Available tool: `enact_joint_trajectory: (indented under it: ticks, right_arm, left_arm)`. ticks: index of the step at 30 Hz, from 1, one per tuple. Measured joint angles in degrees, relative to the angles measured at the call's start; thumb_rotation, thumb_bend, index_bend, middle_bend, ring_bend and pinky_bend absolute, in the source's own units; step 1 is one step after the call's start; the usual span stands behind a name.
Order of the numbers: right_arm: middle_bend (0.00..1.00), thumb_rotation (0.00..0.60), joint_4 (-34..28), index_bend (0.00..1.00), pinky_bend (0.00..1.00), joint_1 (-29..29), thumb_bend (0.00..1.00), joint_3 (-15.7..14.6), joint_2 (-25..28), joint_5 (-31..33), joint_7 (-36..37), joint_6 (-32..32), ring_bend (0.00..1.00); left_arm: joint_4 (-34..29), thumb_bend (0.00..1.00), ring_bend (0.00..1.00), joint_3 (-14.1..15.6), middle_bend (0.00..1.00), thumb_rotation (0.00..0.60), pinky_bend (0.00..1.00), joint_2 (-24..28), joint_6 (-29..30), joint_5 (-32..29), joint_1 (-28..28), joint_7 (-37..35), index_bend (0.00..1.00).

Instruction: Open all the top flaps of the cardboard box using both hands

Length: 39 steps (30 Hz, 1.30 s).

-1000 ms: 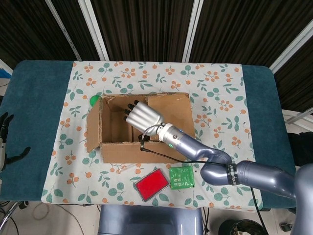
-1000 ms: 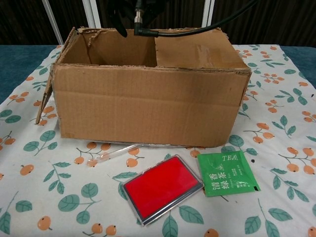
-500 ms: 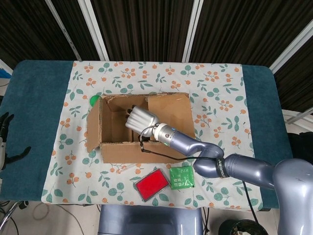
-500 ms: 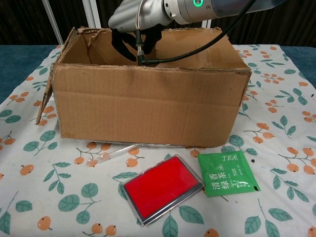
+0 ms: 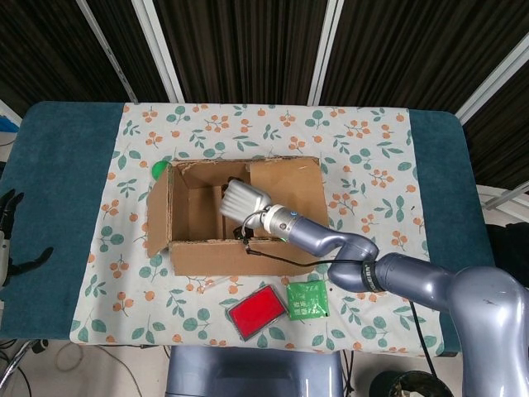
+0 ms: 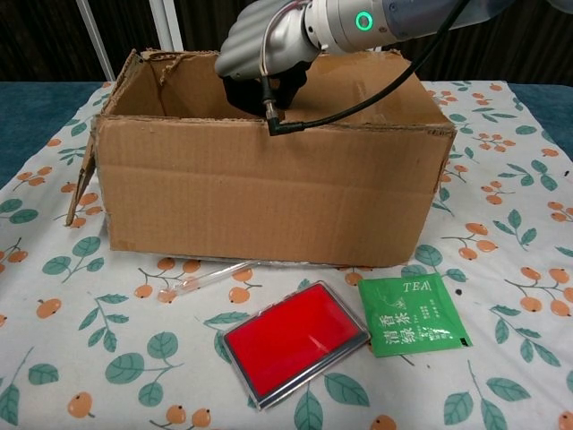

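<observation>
Nearest the robot lie a red case (image 6: 295, 344) and a tea sachet (image 6: 413, 313). Behind them the cardboard box (image 6: 269, 184) stands mid-table. The right hand (image 5: 242, 201) reaches inside it — fingers hidden, so its grasp cannot be told. It should hook the right flap (image 5: 285, 184) from beneath — then lift outward. The left hand (image 5: 10, 236) idles far off, fingers spread.

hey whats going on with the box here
The robot is working on opening the cardboard box on the flowered cloth. Its right hand reaches down into the open left part of the box, beside a flap that lies flat over the right part. The left hand sits at the table's far left edge, away from the box. A red case and a green tea packet lie in front of the box.
</observation>
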Motion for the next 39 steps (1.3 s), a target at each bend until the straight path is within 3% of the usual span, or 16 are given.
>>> enact_joint_trajectory:
  ticks: [14, 39]
  right_arm:
    - [0.54, 0.600, -1.80, 0.71, 0.36, 0.08, 1.00, -2.80, 3.93, -1.93, -2.71, 0.49, 0.34]
    - [0.54, 0.600, -11.82, 0.71, 0.36, 3.20, 1.00, -0.89, 15.69, 1.11, -9.34, -0.12, 0.34]
  left_arm:
    - [-0.39, 0.18, 0.00, -0.49, 0.00, 0.600, 0.00, 0.07, -0.42, 0.57, 0.35, -0.23, 0.00]
    - [-0.89, 0.18, 0.00, -1.11, 0.00, 0.600, 0.00, 0.23, -0.97, 1.16, 0.88, -0.64, 0.00]
